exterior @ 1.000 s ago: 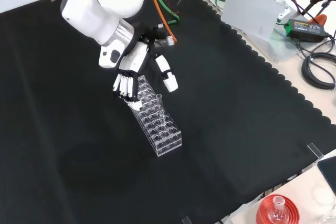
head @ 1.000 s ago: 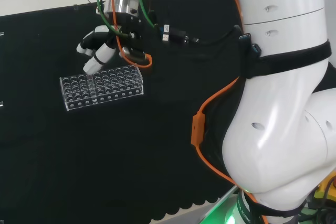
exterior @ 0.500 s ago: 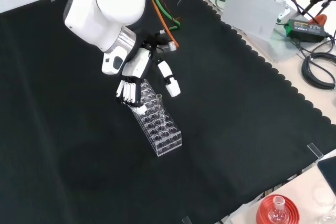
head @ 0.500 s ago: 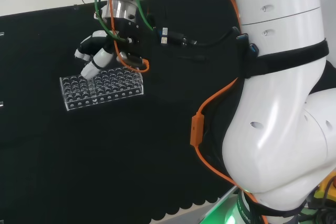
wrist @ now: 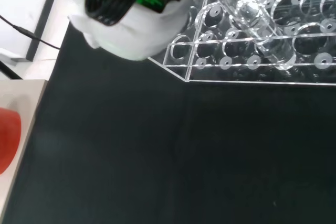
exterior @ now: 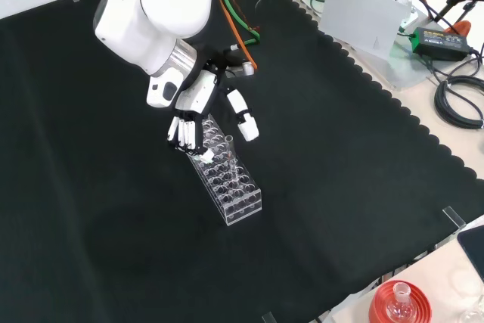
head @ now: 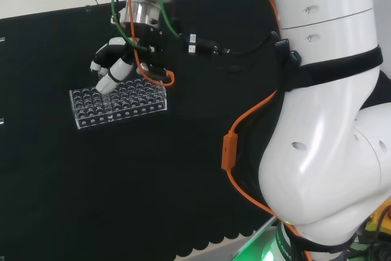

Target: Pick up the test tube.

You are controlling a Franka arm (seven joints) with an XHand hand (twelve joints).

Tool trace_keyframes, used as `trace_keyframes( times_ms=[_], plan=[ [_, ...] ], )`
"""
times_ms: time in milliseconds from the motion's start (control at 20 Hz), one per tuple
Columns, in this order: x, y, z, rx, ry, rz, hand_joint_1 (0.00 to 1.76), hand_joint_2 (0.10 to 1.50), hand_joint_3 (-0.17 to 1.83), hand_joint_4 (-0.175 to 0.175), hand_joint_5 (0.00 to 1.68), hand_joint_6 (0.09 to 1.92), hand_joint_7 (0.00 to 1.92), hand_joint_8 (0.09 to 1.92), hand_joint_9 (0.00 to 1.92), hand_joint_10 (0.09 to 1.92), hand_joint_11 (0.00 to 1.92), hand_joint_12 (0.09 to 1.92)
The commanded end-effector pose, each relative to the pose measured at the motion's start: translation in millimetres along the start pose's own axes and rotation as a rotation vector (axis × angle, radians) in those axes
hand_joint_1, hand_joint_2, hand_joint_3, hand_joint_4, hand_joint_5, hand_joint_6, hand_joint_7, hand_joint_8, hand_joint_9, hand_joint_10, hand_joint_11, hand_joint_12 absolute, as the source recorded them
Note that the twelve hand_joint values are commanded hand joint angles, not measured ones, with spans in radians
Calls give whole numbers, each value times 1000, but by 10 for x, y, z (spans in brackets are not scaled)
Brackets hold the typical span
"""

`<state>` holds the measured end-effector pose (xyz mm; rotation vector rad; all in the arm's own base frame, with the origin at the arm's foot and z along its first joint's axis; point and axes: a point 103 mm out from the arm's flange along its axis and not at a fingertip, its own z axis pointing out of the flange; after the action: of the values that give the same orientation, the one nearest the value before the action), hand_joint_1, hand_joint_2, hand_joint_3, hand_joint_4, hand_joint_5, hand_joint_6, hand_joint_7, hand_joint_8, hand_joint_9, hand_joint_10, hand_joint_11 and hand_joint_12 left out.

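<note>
So there's one clear plastic rack (exterior: 225, 181) sitting on the black cloth (exterior: 340, 187), and one test tube (exterior: 224, 147) standing in it near the middle. In the front view the tube stands roughly upright, open mouth up, its top poking above the rack's top plate. In the wrist view the tube (wrist: 260, 22) is close and large, its long axis running through the rack's holes with the rounded bottom down by the lower plate.

The hand (exterior: 198, 104) hangs over one end of the rack. Its fingers (exterior: 184, 132) are bent, with their tips at the rack's left long side, while the thumb (exterior: 243, 116) sticks out apart from them on the other side of the tube. Nothing's pinched; the tube stands in the gap between fingers and thumb. In the head view the hand (head: 113, 65) has its fingertips just over the rack (head: 119, 102).

There's black lettering on the arm's white link in the front view, cut off at the edge.
</note>
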<state>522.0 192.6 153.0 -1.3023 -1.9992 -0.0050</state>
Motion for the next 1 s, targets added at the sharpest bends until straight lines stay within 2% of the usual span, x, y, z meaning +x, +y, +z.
trace_keyframes(
  times_ms=[50,450,1000],
  plan=[
    [-19,8,-13,-14,-3,2,1090,590,766,-58,600,865,631,831,462,904,124,1545],
    [-38,86,-35,-23,-9,-3,1106,595,776,-89,725,899,782,794,550,863,184,1527],
    [-22,147,-22,-17,-21,-1,1126,592,784,-104,787,900,879,773,632,826,220,1515]
  ],
)
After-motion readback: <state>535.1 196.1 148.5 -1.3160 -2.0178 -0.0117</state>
